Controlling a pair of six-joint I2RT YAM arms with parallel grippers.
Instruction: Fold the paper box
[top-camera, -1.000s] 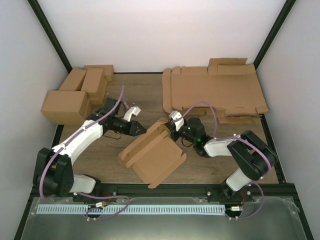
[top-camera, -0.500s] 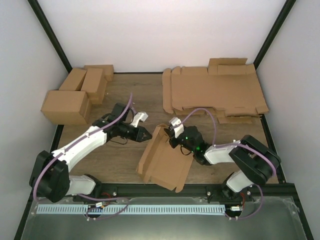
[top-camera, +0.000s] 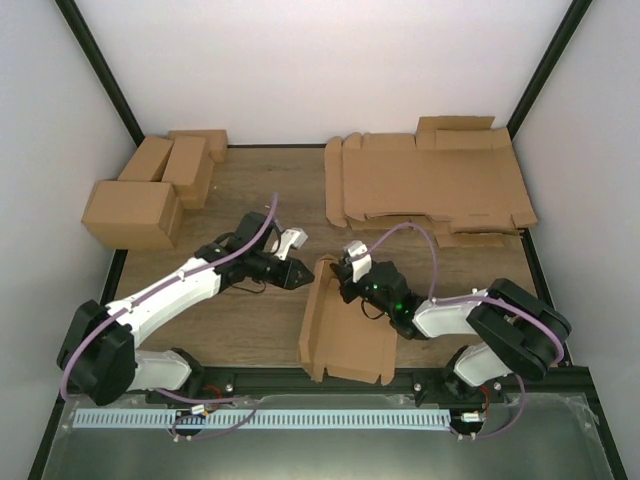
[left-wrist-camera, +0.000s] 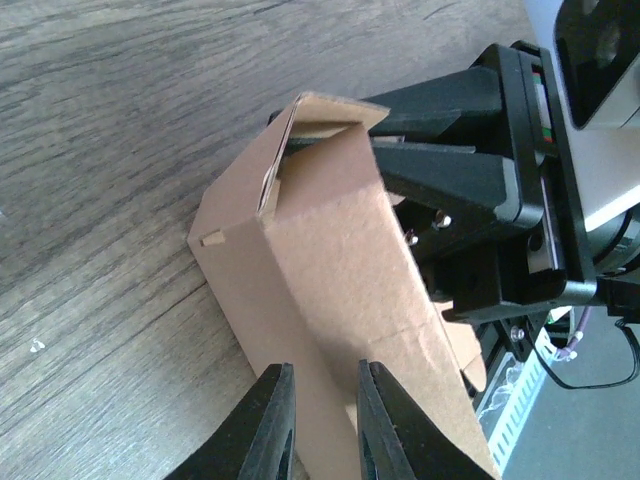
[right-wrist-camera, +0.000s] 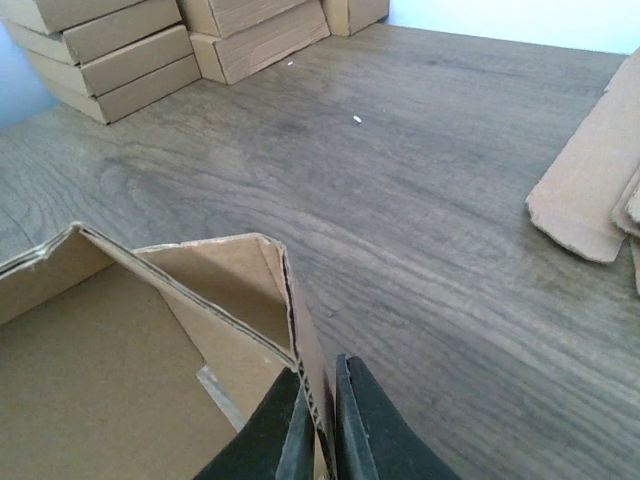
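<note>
The paper box (top-camera: 345, 335) is a half-folded brown cardboard piece with raised walls, lying near the table's front edge at the centre. My right gripper (top-camera: 343, 283) is shut on the upper end of its far wall; in the right wrist view the fingers (right-wrist-camera: 320, 420) pinch the corrugated edge of the box (right-wrist-camera: 110, 370). My left gripper (top-camera: 298, 272) is just left of the box's top corner. In the left wrist view its jaws (left-wrist-camera: 320, 425) stand narrowly open and hold nothing, over the box's outer wall (left-wrist-camera: 330, 260). The right gripper's black body (left-wrist-camera: 470, 170) shows behind.
A thick pile of flat brown sheets (top-camera: 430, 185) lies at the back right; its edge shows in the right wrist view (right-wrist-camera: 590, 190). Several finished boxes (top-camera: 150, 190) stand at the back left, also in the right wrist view (right-wrist-camera: 120, 50). The black front rail (top-camera: 320, 380) runs just below the box.
The box has swung round and shifted right and toward the front edge, still in my right gripper. My left gripper has followed it to the right.
</note>
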